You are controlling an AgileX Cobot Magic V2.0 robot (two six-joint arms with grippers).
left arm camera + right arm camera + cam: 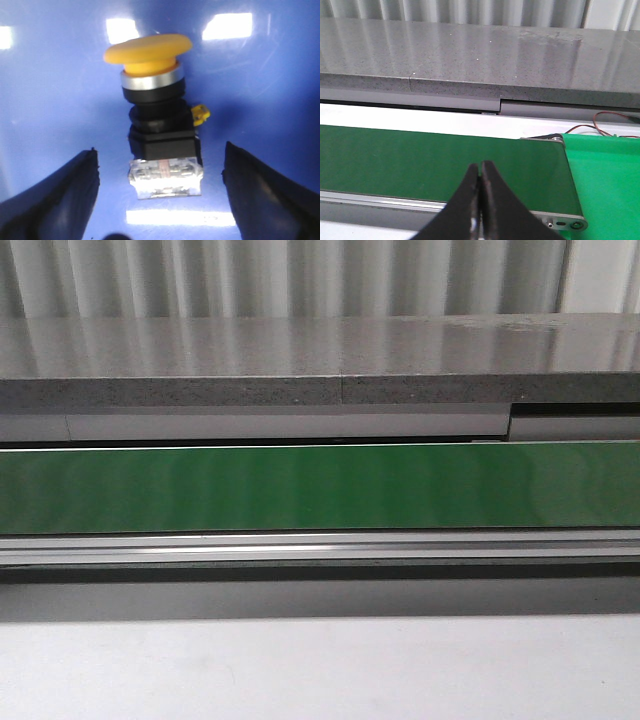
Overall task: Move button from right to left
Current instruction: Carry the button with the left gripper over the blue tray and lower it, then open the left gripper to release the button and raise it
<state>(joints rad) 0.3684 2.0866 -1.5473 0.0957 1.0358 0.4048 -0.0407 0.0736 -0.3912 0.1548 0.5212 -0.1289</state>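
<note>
Black fingers (55,195) of my left gripper (162,200) sit nearest the lens, jaws spread wide and released either side of the button (157,115), which lies on a glossy blue surface (50,90) with its yellow cap pointing away from the wrist and its clear base between the fingertips, not touching them as far as I can see. Right gripper (481,200) has its jaws clenched on nothing, hanging over the green belt (435,157), and that belt looks bare out front too. My guess is the button's already on the left side and I'm at the let-go step, so next I'd just close the left jaws again.
</note>
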